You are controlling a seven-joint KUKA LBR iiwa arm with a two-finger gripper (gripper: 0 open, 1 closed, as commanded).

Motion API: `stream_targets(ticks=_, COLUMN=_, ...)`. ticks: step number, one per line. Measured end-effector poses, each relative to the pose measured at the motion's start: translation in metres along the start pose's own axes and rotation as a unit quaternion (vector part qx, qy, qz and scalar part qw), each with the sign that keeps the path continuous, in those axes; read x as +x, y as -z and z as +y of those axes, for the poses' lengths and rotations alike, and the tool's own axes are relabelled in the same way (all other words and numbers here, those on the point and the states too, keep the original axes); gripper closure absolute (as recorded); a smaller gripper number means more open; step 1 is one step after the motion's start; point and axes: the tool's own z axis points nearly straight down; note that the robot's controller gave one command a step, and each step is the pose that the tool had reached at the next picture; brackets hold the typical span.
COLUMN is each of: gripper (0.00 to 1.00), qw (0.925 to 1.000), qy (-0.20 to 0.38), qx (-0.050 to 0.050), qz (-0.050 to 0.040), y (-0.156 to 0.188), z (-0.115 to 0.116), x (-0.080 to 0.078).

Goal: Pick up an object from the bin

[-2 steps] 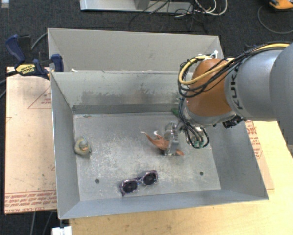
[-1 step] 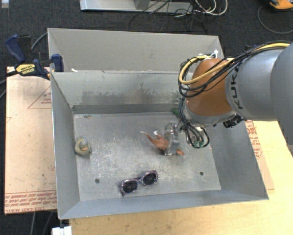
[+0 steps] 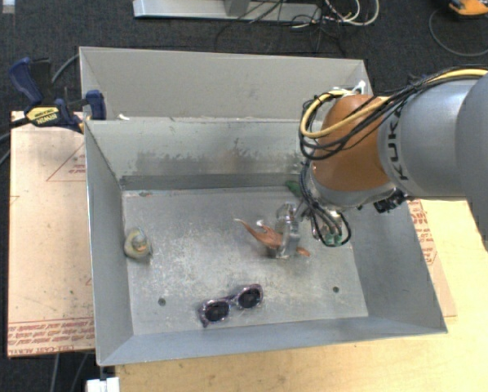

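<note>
Orange-brown thing (image 3: 257,231), thin, mid bin (image 3: 105,219), right at gripper (image 3: 286,248): apparently the grasping step. Cannot tell whether claw is clamped or apart. Next: secure hold, lift straight.

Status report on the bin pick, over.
Hand down at middle of bin, at a thin orange-brown thing; grip unconfirmed. Sunglasses near front wall, round beige piece at left, both apart from it.

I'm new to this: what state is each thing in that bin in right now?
gripper: down low, at the thin orange thing.
thin orange thing: by the gripper's tip; whether it is held, cannot tell.
toy sunglasses: lying flat near the front wall, untouched.
small round beige thing: resting alone at the left.
</note>
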Motion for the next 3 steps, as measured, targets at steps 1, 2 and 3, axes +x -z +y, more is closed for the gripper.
stream_targets(ticks=1, gripper=1.00, qw=1.0000, qy=0.000, qx=0.000, qz=0.0020, y=0.022, z=0.000, x=0.001)
stream_targets(ticks=2, gripper=1.00, qw=1.0000, qy=0.000, qx=0.000, qz=-0.0017, y=0.044, z=0.000, x=-0.001)
stream_targets(ticks=3, gripper=1.00, qw=1.0000, qy=0.000, qx=-0.001, qz=-0.0034, y=0.060, z=0.000, x=-0.002)
